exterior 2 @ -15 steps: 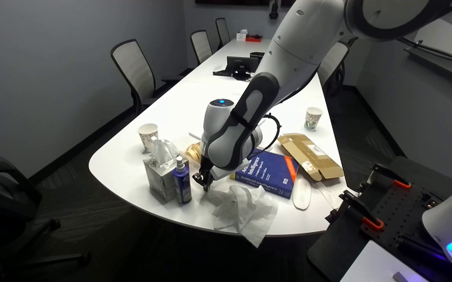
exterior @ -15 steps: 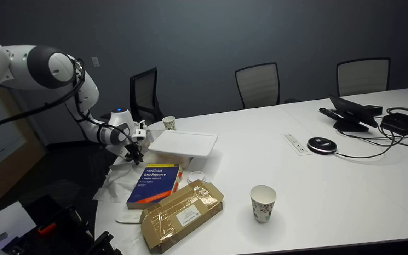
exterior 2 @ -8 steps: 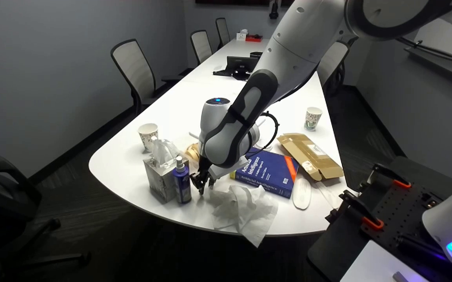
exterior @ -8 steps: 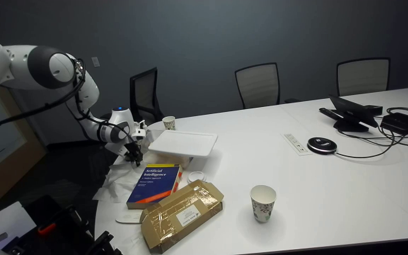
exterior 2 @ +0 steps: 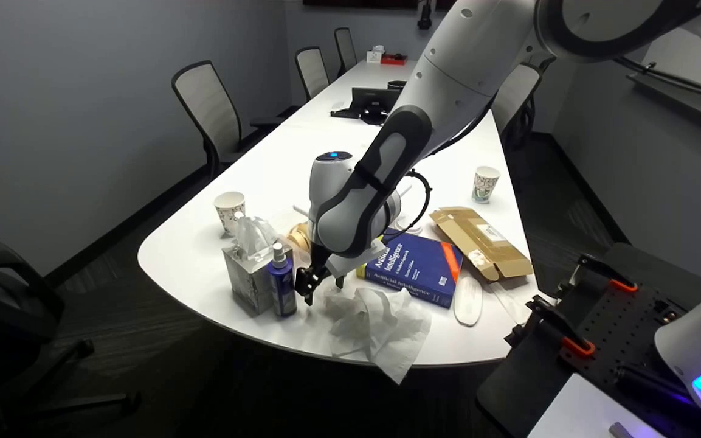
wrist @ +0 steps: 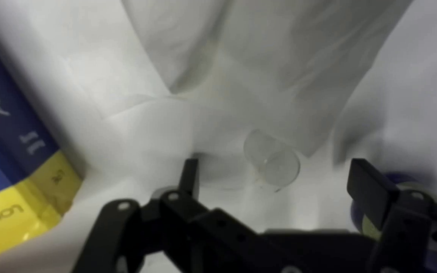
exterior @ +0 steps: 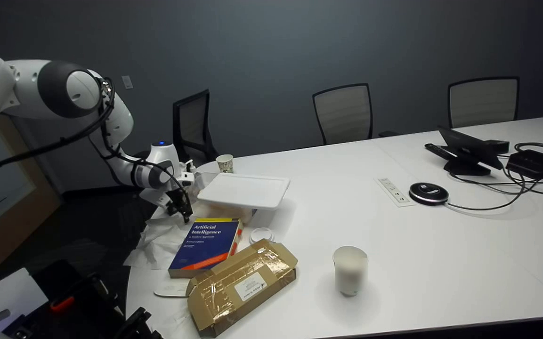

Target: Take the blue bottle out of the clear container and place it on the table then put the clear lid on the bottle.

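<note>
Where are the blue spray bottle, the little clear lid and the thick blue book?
Blue spray bottle [exterior 2: 283, 285], in an exterior view, on the middle of its body.
Clear lid [wrist: 271, 158], in the wrist view, on its see-through body.
Blue book [exterior: 205, 247], in an exterior view, on its front cover.

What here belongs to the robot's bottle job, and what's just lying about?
Part of the job: blue bottle, clear lid, clear container (mostly hidden), table, gripper.

Just lying about: book, cardboard box, tissue box, crumpled tissues, paper cups.

High, distant exterior views across and along the table, close downward wrist view, the book in all three.
</note>
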Available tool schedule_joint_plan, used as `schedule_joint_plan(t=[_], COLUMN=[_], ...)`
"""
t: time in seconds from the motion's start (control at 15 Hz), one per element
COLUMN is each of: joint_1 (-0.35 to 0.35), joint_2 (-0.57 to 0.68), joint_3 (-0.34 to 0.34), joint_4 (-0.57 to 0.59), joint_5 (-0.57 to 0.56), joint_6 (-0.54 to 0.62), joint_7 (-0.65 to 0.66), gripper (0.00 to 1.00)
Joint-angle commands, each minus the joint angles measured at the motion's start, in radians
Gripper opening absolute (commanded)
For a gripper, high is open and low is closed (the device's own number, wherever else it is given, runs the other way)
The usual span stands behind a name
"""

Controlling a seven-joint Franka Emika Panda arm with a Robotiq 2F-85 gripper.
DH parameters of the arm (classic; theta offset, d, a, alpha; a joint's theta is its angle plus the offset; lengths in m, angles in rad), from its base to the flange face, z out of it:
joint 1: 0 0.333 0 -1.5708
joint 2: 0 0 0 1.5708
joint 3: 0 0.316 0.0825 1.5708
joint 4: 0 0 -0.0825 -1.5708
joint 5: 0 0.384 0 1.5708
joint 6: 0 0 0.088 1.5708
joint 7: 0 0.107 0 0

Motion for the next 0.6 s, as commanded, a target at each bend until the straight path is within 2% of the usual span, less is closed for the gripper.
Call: schedule_joint_plan(t=[0.0, 0.07, 0.53], joint_1=[-0.013, -0.014, -0.052], joint_2=[-0.020, -0.019, -0.022], joint_3=[0.014, 0.016, 0.054], joint_4=[0.006, 0.007, 0.015], joint_5=[-0.016, -0.016, -0.012], joint_6=[-0.055, -0.058, -0.122], joint_7=[-0.021, -0.022, -0.081], gripper=[0.75, 0.73, 0.19])
